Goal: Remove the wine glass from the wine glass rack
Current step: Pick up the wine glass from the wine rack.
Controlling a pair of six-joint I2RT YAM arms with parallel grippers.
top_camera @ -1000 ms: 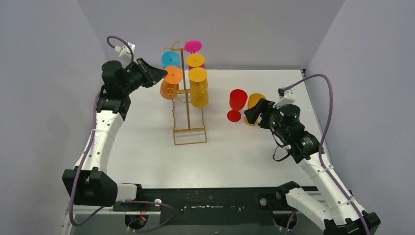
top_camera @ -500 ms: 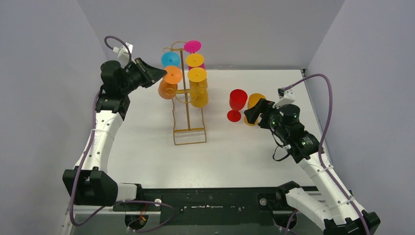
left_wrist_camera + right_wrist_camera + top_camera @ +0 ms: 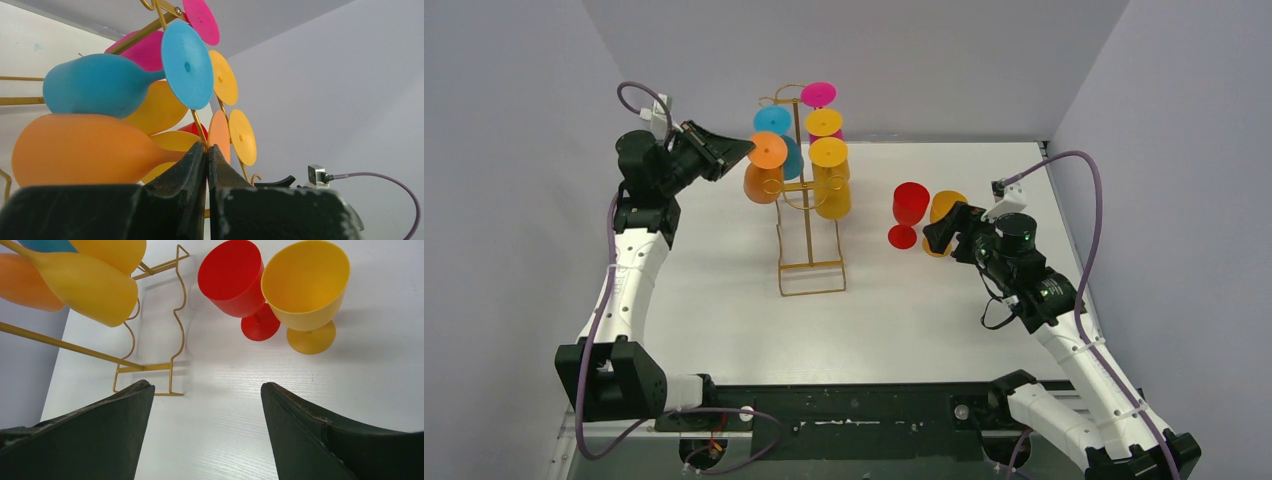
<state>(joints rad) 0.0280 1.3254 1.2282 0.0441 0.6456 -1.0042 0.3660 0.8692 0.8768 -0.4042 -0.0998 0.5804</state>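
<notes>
The gold wire wine glass rack stands at the table's middle back, with several coloured glasses hanging bowl-down from its arms. My left gripper is shut on the stem of the orange wine glass at the rack's left side. In the left wrist view the closed jaws pinch that stem between the orange bowl and its foot. A blue glass hangs just above. My right gripper stands open over the table, holding nothing.
A red glass and a yellow glass stand upright on the table just ahead of the right gripper. The rack's looped base reaches toward the near side. Grey walls close in the left, right and back.
The left gripper has pulled back to the left and slightly up, and the orange glass has shifted left with it along the rack arm. The right arm has stayed still.
</notes>
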